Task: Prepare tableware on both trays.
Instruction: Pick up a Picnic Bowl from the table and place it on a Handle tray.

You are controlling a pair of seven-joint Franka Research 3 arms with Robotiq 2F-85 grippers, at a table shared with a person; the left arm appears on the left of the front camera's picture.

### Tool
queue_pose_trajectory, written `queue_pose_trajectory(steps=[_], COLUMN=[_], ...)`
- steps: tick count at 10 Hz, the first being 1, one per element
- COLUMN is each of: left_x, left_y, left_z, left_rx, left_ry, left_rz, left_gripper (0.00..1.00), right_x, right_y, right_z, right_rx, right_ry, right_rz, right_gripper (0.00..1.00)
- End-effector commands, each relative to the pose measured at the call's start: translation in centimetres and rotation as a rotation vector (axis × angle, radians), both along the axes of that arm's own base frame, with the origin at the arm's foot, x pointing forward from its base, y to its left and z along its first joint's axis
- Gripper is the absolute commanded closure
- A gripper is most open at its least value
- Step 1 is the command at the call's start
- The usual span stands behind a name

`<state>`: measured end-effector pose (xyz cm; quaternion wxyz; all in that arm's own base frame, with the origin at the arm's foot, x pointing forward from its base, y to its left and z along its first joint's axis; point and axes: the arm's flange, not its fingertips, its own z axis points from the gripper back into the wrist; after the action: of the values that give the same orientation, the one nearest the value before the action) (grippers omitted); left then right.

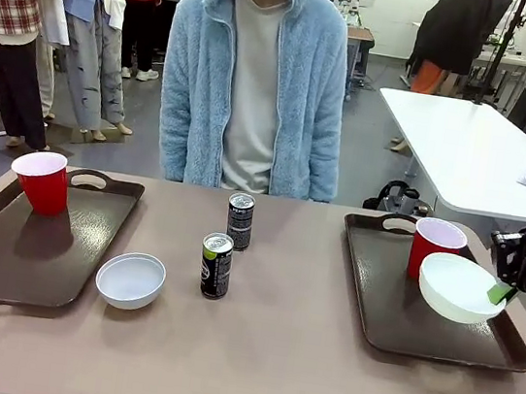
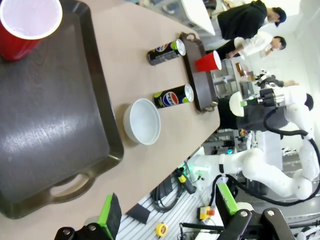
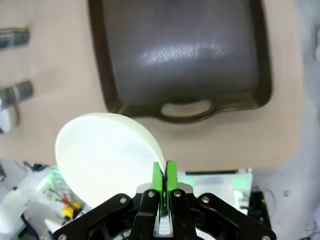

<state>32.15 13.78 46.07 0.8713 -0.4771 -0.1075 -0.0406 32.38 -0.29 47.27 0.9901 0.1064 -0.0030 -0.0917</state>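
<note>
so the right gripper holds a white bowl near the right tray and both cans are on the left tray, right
No: front view shows the right gripper holding a white bowl near the right tray, but both cans standing on the table, between it and the left tray.

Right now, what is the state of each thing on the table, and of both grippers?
Left cup, upright on left tray.
Right cup, upright on right tray.
Table bowl, upright on table, off trays.
Held bowl, tilted, in the air.
Near can, upright on table.
Far can, upright on table.
Right gripper, shut on held bowl's rim.
Left gripper, open, empty.
</note>
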Motion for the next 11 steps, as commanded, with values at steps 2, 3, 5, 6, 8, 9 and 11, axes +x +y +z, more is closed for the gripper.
queue_pose_trajectory(steps=[2,3,5,6,8,9,11], left_x=[-0.1,-0.1,-0.1,-0.1,-0.1,-0.1,-0.1], left_y=[0.1,0.1,0.1,0.1,0.1,0.1,0.1], left_z=[0.1,0.1,0.1,0.1,0.1,0.1,0.1], left_rx=[-0.014,-0.014,-0.014,-0.014,-0.014,-0.014,-0.014], left_ry=[-0.008,-0.008,-0.008,-0.008,-0.008,-0.008,-0.008], left_rz=[-0.002,-0.002,-0.002,-0.002,-0.002,-0.002,-0.002], left_gripper=[0.00,0.00,0.00,0.00,0.00,0.00,0.00], right_x=[-1.1,-1.1,-0.5,1.5,4.7,6.0,7.4], right_y=[1.5,1.5,0.9,0.8,1.2,1.6,2.3], right_z=[1.1,1.1,0.6,-0.6,-3.3,-4.7,-6.9], right_rx=[-0.010,-0.010,-0.010,0.006,-0.027,-0.037,-0.078], right_ry=[-0.004,-0.004,-0.002,0.001,-0.008,-0.011,-0.012], right_rz=[0.045,0.045,0.030,0.036,0.032,0.038,0.035], right_gripper=[1.00,1.00,0.96,0.96,0.96,0.96,0.96])
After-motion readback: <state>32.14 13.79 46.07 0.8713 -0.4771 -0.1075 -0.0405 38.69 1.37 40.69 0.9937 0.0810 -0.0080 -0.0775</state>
